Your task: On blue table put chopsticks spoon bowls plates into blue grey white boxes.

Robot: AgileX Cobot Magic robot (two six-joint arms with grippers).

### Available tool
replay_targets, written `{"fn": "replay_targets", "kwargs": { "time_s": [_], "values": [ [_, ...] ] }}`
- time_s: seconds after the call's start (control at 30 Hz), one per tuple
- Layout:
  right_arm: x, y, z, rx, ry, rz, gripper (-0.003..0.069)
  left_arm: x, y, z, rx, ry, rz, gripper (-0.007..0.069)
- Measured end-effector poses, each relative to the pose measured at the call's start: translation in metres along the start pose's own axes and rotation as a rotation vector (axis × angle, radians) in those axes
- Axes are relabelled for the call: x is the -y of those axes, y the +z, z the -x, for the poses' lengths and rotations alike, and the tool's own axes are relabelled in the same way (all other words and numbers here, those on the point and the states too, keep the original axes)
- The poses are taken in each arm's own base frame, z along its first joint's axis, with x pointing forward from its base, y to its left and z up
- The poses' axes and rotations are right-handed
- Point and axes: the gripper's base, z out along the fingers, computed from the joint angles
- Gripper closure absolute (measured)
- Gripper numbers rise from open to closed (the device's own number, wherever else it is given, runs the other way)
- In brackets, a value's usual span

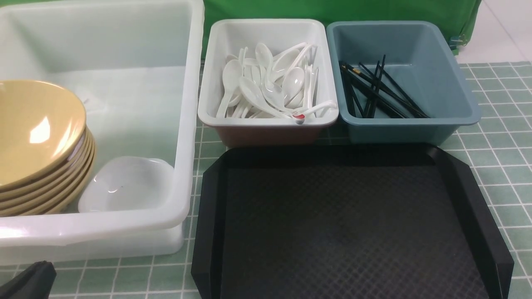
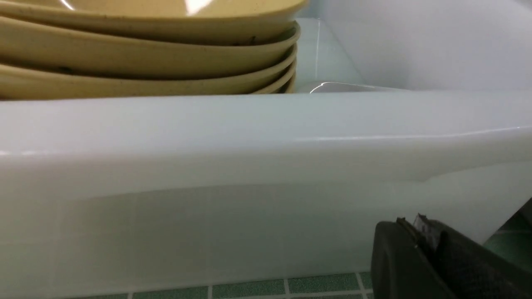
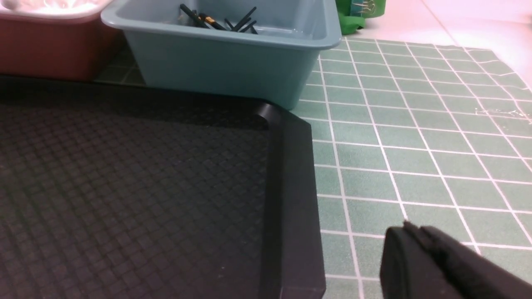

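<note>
1. Front view only: glossy white soup spoons heaped in small white tub; thin black chopsticks in dusty blue-grey tub.
2. Left wrist view: stacked mustard-tan bowls inside large translucent tub; left gripper pinched closed, empty.
3. Right wrist view: right gripper closed, beside black textured tray.

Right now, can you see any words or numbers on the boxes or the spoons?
No words or numbers can be read anywhere.
One spoon has a small red mark on its handle tip: too small to read.
The green thing behind the blue box bears pale marks: too blurred to read.
</note>
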Motion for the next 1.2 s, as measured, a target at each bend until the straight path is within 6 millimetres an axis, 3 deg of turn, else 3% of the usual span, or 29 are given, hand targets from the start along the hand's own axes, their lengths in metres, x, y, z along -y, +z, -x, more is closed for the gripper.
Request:
{"fn": "replay_targets", "kwargs": {
  "time_s": [1.2],
  "values": [
    [0.0000, 0.0000, 0.0000, 0.000, 0.000, 0.000, 0.0586, 0.0000, -0.0001, 0.0000, -0.002, 0.000, 0.000, 0.0619]
  ]
}}
